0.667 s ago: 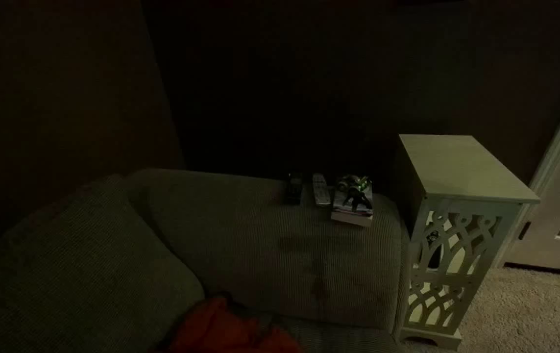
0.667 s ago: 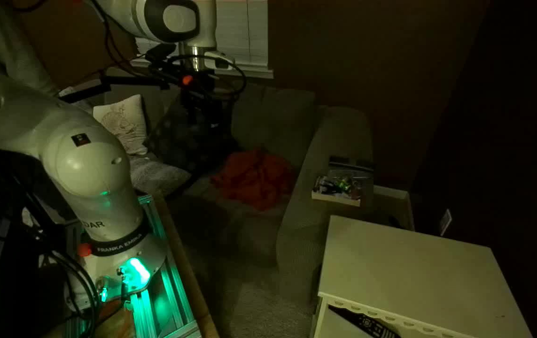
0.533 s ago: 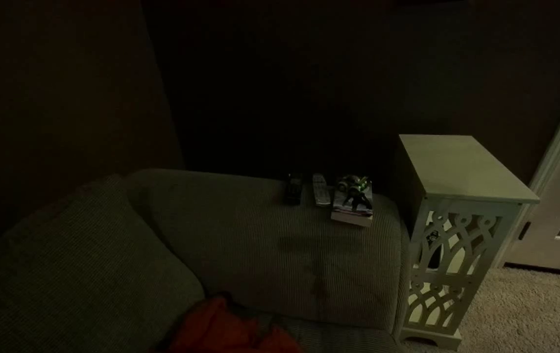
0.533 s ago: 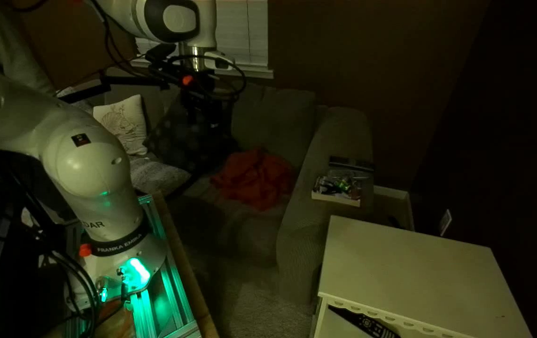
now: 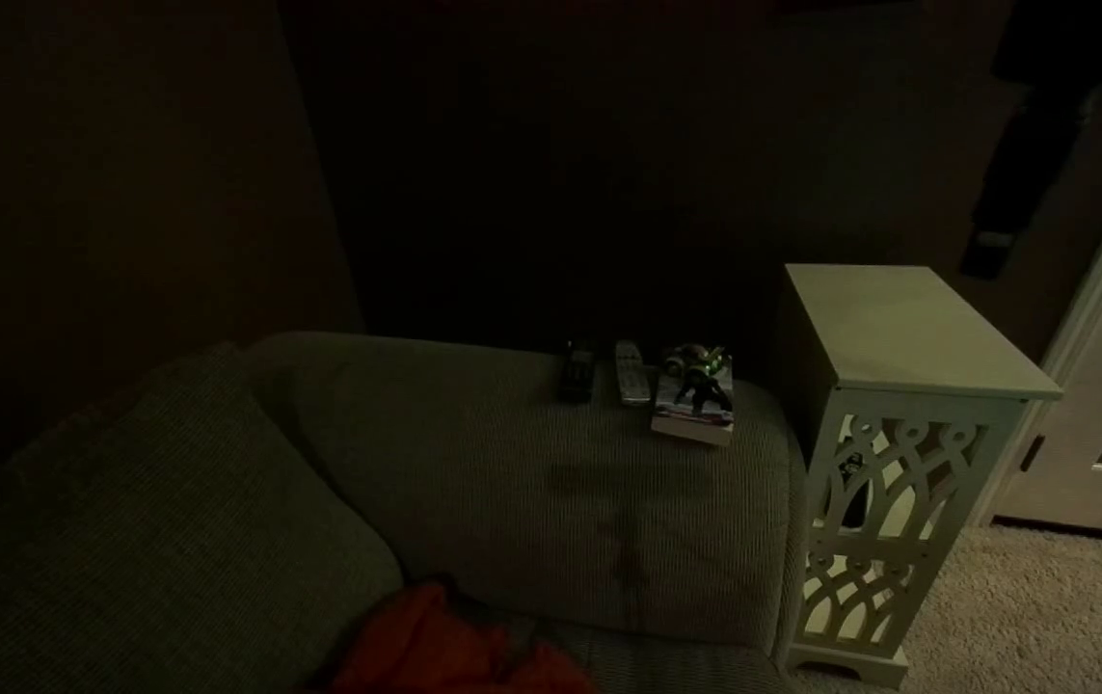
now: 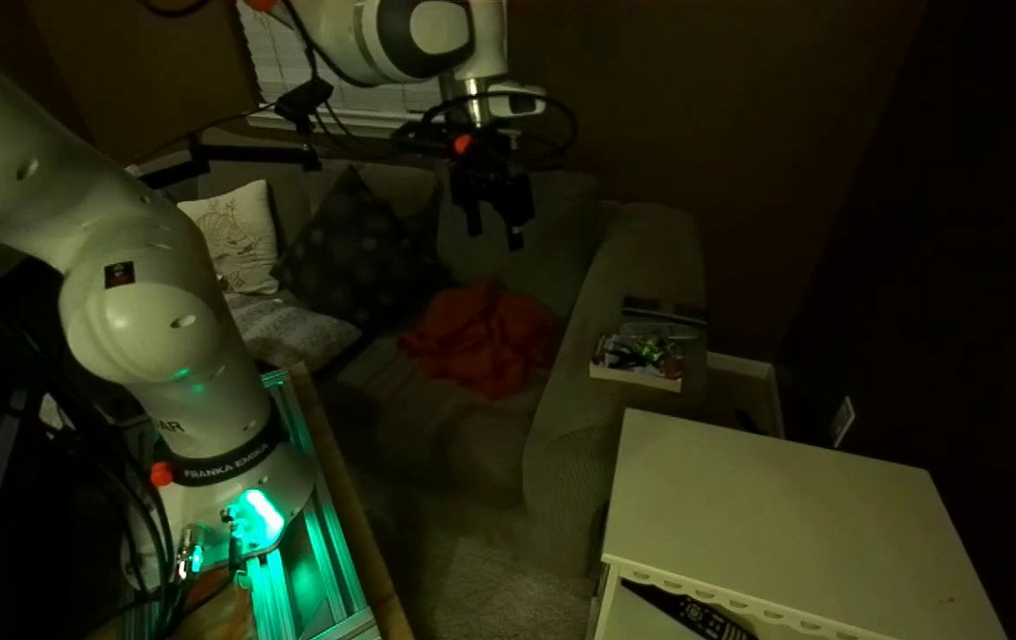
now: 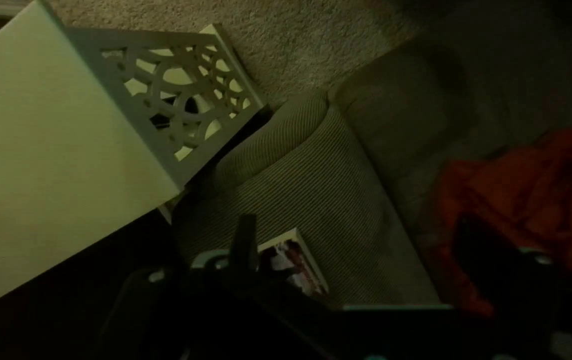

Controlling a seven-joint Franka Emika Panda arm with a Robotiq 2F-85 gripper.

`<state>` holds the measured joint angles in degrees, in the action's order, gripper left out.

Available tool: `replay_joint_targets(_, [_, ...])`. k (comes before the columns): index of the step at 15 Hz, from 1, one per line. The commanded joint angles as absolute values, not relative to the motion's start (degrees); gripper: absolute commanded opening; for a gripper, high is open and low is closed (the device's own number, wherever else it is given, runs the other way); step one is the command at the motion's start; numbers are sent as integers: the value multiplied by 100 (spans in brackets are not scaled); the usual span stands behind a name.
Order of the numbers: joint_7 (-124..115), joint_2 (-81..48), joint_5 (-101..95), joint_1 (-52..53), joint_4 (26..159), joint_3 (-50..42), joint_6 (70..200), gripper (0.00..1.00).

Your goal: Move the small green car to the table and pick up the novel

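Note:
The small green car (image 5: 697, 360) sits on top of the novel (image 5: 691, 431), which lies on the couch arm. Car (image 6: 650, 348) and novel (image 6: 636, 380) also show in an exterior view. In the wrist view the novel (image 7: 296, 265) is partly covered by a finger, and the car is hidden. The white table (image 5: 917, 328) stands beside the couch arm; its top (image 6: 774, 507) also shows in an exterior view, and in the wrist view (image 7: 50, 150). My gripper (image 6: 494, 234) is open with nothing between its fingers (image 7: 358, 225), high above the couch, apart from car and novel.
A pale remote (image 5: 631, 372) and a small dark object (image 5: 577, 374) lie beside the novel on the couch arm (image 5: 512, 492). A red-orange cloth (image 6: 483, 342) lies on the seat. A black remote (image 6: 690, 612) lies below the table top. Walls stand behind.
The arm has swung right toward the couch arm in an exterior view. A dark gripper part has come into view at the upper right of an exterior view. Car, novel and table have not moved.

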<state>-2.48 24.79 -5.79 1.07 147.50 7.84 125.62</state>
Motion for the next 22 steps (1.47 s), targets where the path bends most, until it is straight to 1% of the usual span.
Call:
replay_joint_targets(1, [-288, 1020, -662, -26, 13506, 542, 12911, 100])
replay_joint_targets(2, [-46, 679, -290, 68, 13139, 393, 12859, 100])
replay_joint_targets(3, [-234, 1488, -601, 56, 13904, 487, 12876, 100])
replay_joint_targets(6, [-129, 776, -456, 57, 13286, 364, 12883, 100])
replay_joint_targets(9, [-127, 659, -440, 81, 13184, 367, 12882, 100])
replay_joint_targets(12, [-252, -213, -399, -31, 12495, 227, 13230, 100])
replay_joint_targets(14, [-98, -850, -543, -122, 11901, 59, 13174, 100])
replay_joint_targets(17, [340, -1753, -340, -282, 10954, -162, 12582, 100])
replay_joint_targets(20, [1182, -2691, 112, -561, 10053, -98, 12025, 100])
replay_joint_targets(22, [1331, -3273, 312, -706, 9454, -60, 11613, 100])
